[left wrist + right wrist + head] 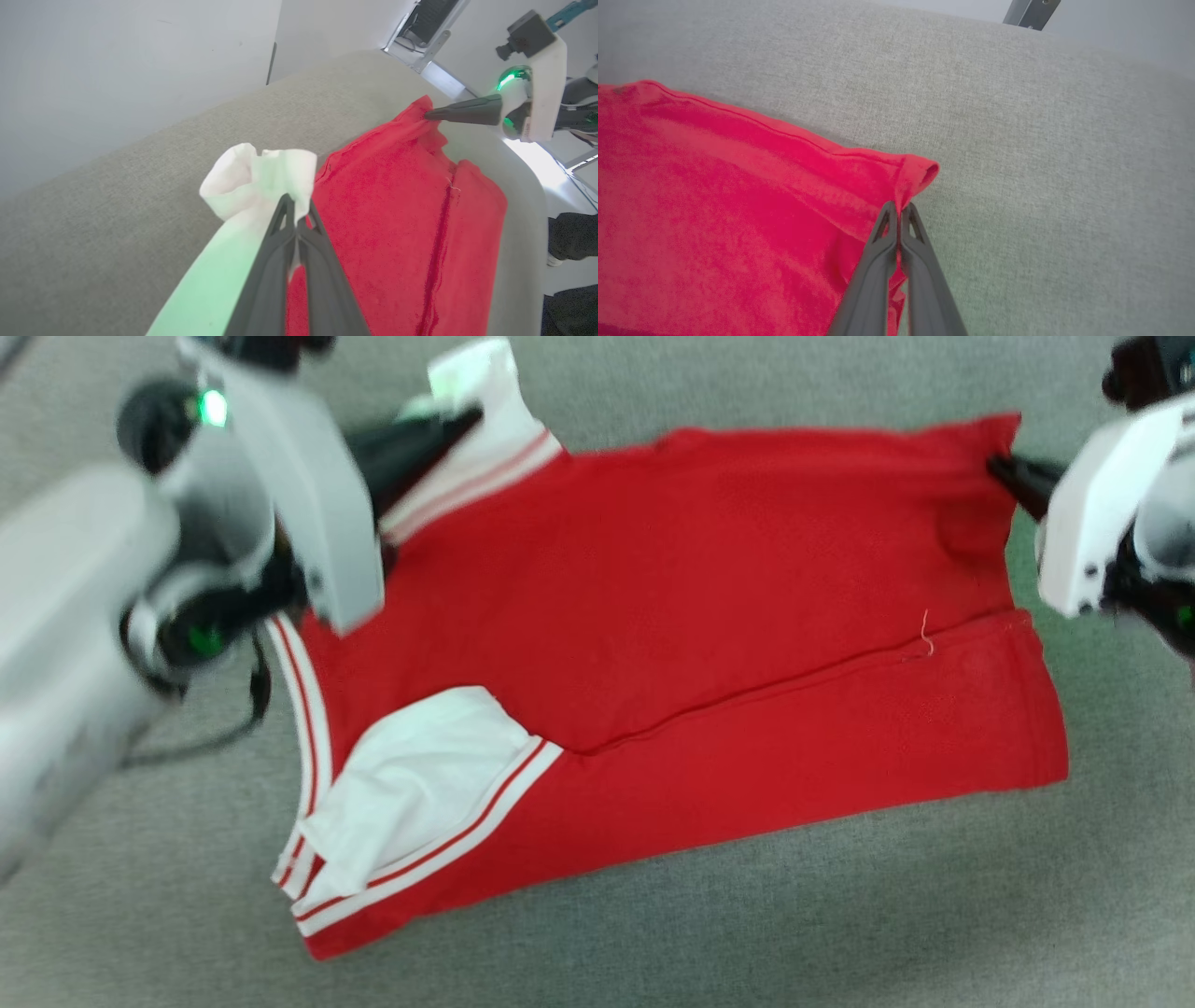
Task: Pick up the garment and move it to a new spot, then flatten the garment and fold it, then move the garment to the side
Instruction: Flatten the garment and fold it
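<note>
The garment [691,616], a red shirt with white sleeves and striped trim, lies back side up and partly folded on the grey surface. My left gripper [471,418] is shut on its far white sleeve [261,182], fingers pinched together in the left wrist view [295,205]. My right gripper [997,467] is shut on the garment's far right red corner [920,172], its fingertips closed on the hem [899,210]. The near long edge is folded over the body along a crease [794,681]. The near white sleeve [420,784] lies flat on top.
The grey fabric-covered surface [653,933] stretches around the garment on all sides. Its rounded far edge [327,60] meets a pale wall. A dark cable [233,719] hangs by my left arm. A metal bracket [1029,11] shows beyond the surface.
</note>
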`<state>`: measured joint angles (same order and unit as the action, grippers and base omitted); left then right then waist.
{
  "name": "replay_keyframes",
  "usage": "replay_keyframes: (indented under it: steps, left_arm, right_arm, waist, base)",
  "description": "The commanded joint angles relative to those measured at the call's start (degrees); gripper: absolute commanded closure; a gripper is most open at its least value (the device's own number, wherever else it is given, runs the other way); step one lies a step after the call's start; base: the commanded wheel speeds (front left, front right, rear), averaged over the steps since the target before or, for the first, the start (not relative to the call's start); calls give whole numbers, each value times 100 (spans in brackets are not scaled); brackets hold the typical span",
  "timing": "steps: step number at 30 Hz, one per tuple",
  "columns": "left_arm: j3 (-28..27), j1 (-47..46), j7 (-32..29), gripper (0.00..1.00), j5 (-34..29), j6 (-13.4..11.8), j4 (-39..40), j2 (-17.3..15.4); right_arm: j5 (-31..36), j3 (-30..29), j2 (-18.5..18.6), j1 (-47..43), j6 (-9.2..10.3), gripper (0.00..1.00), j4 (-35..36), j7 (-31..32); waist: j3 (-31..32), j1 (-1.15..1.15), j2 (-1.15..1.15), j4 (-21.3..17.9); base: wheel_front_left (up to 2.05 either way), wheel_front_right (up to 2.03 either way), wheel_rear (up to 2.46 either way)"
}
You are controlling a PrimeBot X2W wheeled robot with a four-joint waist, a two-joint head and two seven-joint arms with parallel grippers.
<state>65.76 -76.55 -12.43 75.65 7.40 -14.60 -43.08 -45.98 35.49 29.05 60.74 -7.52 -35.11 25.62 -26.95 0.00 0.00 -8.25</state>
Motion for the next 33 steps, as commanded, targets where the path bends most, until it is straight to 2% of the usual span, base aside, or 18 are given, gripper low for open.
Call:
replay_keyframes:
  steps: [1, 7, 11, 14, 19, 23, 33]
  left_arm:
    - [45, 214, 130, 100, 40, 13, 215, -127]
    - [153, 1177, 904, 100, 211, 13, 1355, -894]
    - [225, 1806, 1328, 100, 311, -164, 1943, -1317]
    - [276, 2193, 1648, 100, 370, -297, 2263, -1442]
    - [323, 2643, 2166, 100, 355, -457, 2378, -1376]
    - [397, 2846, 2358, 100, 185, -563, 2254, -1264]
    - [513, 3097, 2573, 100, -257, -899, 1555, -567]
  right_arm:
    - [-63, 36, 125, -206, 7, 100, 90, -59]
    - [-264, 99, 623, -1061, 7, 100, 680, -291]
    - [-381, 123, 906, -1606, 7, 100, 1149, -345]
    - [-422, 40, 1101, -1954, 7, 100, 1400, -396]
    - [-375, -162, 1190, -2371, 7, 100, 1616, -410]
    - [-162, -313, 1174, -2519, 7, 100, 1607, -388]
    - [203, -607, 756, -2651, 7, 100, 1365, -295]
  waist:
    - [440, 0, 0, 225]
    - [872, 0, 0, 331]
    - [1028, 0, 0, 364]
    - [1046, 0, 0, 391]
    - [970, 0, 0, 452]
    - [854, 0, 0, 520]
    - [565, 0, 0, 579]
  base:
    - [0, 0, 0]
    - [0, 0, 0]
    - [0, 0, 0]
    - [0, 0, 0]
    - [0, 0, 0]
    - [0, 0, 0]
    - [0, 0, 0]
